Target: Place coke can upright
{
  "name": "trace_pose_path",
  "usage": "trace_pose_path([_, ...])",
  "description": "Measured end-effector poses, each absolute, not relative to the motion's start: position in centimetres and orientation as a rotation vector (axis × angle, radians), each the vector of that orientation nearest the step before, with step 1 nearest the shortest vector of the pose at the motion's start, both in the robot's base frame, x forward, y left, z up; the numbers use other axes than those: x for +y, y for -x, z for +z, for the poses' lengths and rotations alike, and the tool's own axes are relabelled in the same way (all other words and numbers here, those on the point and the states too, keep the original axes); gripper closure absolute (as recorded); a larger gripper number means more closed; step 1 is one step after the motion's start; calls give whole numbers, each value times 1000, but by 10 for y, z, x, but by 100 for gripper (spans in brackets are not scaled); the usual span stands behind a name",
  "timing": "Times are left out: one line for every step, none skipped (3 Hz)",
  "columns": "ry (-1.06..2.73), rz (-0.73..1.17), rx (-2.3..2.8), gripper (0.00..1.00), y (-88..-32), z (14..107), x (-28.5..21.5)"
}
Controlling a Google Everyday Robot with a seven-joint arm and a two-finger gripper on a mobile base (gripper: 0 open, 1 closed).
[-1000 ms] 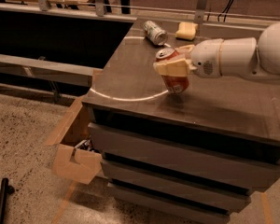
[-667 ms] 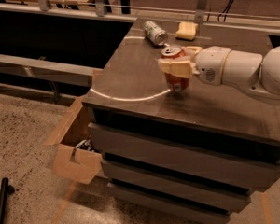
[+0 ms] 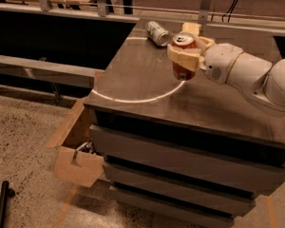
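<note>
The coke can [image 3: 183,70] is red with a silver top and stands upright near the middle back of the dark countertop [image 3: 147,87]. My gripper [image 3: 186,55] reaches in from the right and its cream fingers [image 3: 182,58] wrap around the can's upper half. The can's bottom seems to rest on or just above the countertop; I cannot tell which.
A silver-grey can [image 3: 157,33] lies on its side at the back of the countertop. A yellow sponge-like block [image 3: 192,28] sits behind the gripper. A white arc [image 3: 133,99] marks the top. An open cardboard box [image 3: 78,151] stands on the floor at the left, beside the drawers.
The arm and gripper have shifted slightly to the right with the coke can, which has turned upright in the fingers.
</note>
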State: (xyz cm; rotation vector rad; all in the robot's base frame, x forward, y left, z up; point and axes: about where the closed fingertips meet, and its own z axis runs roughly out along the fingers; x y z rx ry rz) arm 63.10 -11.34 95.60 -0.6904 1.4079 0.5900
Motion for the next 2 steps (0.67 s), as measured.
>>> trace_pose_path([640, 594, 1433, 100, -632, 945, -123])
trace_pose_path([586, 603, 1437, 100, -633, 935, -130])
